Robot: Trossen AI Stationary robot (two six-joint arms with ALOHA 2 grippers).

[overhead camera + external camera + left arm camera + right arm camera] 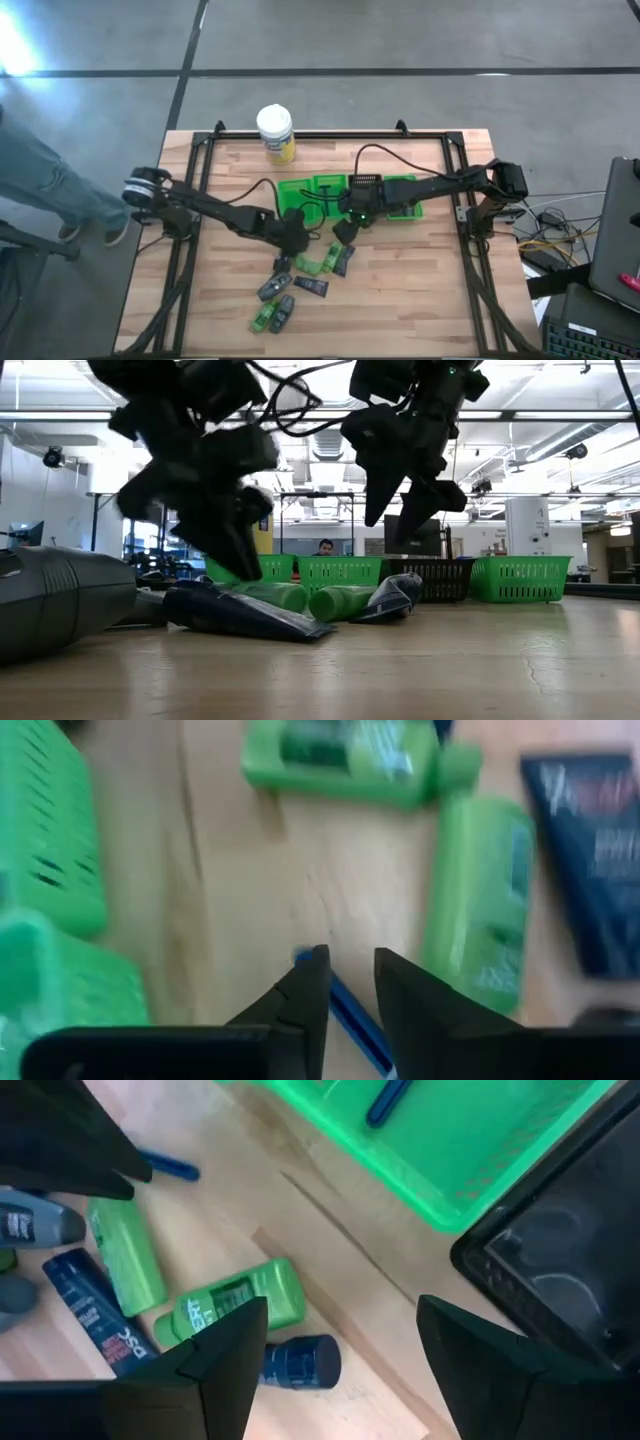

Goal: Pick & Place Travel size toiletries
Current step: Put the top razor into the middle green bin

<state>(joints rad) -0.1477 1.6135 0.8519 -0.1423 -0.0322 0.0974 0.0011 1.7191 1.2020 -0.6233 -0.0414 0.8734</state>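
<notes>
At frame centre, high view: both arms meet over the wooden tabletop [420, 290], just below the row of trays.
Left hand [350, 982]: low over the tabletop with its fingers drawn close on either side of a thin blue stick [350, 1017] — whether they actually pinch it, I cannot tell.
Right hand [335, 1342]: hovering above the toiletries with its fingers spread wide, released, holding nothing.
Toiletries: a scatter in the lower middle of the high view — green bottles [309, 265] and dark tubes [311, 286] lying flat, several touching.
Under the right hand: a green bottle [232, 1306] beside a dark blue tube [297, 1361].
Green tray [470, 1150]: upper right of the right wrist view, with one blue stick [388, 1102] inside.
Black tray [560, 1270]: just beside the green one.
White-lidded jar [275, 133]: upright near the tabletop's upper edge, high view.
Left edge, high view: a person's leg [50, 180].
</notes>
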